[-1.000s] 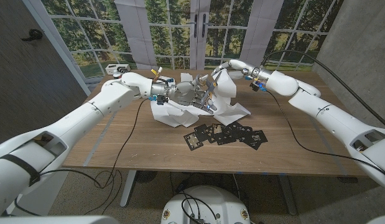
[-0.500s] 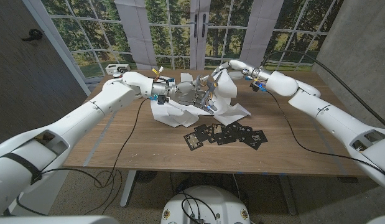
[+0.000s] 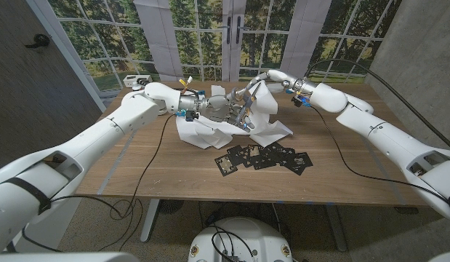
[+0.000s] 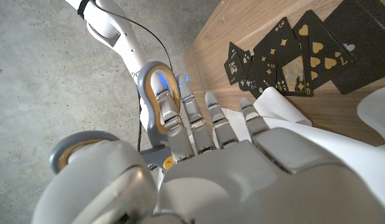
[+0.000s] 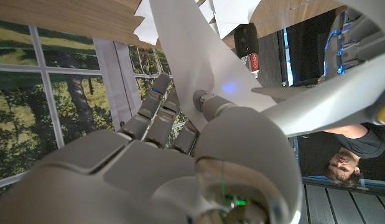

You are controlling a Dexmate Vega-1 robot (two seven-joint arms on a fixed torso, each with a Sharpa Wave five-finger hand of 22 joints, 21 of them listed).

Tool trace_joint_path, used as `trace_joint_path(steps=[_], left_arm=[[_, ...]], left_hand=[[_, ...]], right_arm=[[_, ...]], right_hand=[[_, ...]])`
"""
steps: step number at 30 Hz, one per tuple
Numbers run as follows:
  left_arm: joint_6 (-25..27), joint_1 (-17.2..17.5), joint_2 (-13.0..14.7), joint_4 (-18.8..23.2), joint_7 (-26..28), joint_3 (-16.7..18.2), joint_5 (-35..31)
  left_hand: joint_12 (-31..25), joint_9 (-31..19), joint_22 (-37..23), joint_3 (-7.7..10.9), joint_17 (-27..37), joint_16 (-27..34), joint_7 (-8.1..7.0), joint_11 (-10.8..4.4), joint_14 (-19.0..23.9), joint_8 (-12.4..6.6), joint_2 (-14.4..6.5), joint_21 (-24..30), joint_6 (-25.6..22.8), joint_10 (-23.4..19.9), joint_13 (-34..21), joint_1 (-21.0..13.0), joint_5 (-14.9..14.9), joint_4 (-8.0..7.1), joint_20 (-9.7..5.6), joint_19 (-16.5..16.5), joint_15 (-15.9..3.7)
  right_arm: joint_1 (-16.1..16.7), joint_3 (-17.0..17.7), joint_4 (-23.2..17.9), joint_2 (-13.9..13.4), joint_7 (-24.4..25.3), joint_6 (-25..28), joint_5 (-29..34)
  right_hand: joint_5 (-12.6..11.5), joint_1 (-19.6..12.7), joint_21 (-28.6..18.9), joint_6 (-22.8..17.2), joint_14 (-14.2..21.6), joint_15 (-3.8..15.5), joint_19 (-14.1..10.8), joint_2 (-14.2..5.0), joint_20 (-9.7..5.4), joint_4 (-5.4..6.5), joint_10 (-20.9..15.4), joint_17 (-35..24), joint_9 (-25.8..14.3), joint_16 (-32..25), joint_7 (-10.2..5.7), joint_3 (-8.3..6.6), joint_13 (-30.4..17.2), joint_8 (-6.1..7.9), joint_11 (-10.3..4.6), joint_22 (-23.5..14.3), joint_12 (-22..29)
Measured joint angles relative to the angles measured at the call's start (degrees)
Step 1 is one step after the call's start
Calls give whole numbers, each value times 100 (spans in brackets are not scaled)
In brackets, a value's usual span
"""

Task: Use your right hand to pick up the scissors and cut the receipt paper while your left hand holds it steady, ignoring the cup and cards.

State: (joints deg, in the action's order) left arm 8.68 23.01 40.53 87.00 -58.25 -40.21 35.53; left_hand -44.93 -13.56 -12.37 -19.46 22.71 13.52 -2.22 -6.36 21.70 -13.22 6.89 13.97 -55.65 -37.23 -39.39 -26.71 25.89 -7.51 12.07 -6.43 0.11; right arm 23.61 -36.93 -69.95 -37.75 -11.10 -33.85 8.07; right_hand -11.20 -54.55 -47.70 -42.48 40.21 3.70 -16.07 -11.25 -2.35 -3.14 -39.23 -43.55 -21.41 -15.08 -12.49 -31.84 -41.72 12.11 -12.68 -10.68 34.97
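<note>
The white receipt paper (image 3: 264, 109) rises from a crumpled heap on the wooden table (image 3: 137, 175) at the far middle. My right hand (image 3: 262, 78) pinches its upper end; in the right wrist view the strip (image 5: 180, 56) runs up from between the fingers of my right hand (image 5: 148, 143). My left hand (image 3: 216, 108) is just left of the paper and grips the scissors (image 3: 243, 114). In the left wrist view their grey, orange-lined handle loops (image 4: 156, 87) sit around the fingers of my left hand (image 4: 242, 162). The blades are open at the paper.
Black playing cards (image 3: 264, 156) lie spread on the table in front of the paper, and again (image 4: 292, 56) past my left fingers. A small white box (image 3: 137, 80) stands at the far left corner. A person (image 5: 344, 162) appears at the edge of the right wrist view.
My left hand with the scissors has turned a little. My right hand and the paper have stayed nearly where they were.
</note>
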Motion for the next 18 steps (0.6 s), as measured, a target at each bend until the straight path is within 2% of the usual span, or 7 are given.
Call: trace_joint_path(steps=[10, 18], left_arm=[[-34, -31, -37, -24, 16, -22, -34], [-58, -50, -73, -86, 11, -37, -51]], left_hand=[[2, 0, 0, 0, 0, 0, 72, -18, 21, -44, 0, 0, -72, -19, 20, 0, 0, 0, 0, 0, -21], [23, -11, 0, 47, 0, 25, 103, 27, 53, -83, -31, 0, -103, -92, 21, -31, 0, 0, 0, 0, -53]], right_arm=[[-22, -13, 52, 20, 10, -51, -9], [-36, -17, 80, 30, 21, -64, -17]], right_hand=[[-11, 0, 0, -31, 0, 0, 0, 0, 0, 0, 0, -7, 0, 0, 31, 0, -17, 0, 0, 0, -3], [-22, 0, 0, -31, 0, 0, 0, 0, 0, 1, -31, 4, 0, 0, 31, -1, -35, 0, -30, 0, -23]])
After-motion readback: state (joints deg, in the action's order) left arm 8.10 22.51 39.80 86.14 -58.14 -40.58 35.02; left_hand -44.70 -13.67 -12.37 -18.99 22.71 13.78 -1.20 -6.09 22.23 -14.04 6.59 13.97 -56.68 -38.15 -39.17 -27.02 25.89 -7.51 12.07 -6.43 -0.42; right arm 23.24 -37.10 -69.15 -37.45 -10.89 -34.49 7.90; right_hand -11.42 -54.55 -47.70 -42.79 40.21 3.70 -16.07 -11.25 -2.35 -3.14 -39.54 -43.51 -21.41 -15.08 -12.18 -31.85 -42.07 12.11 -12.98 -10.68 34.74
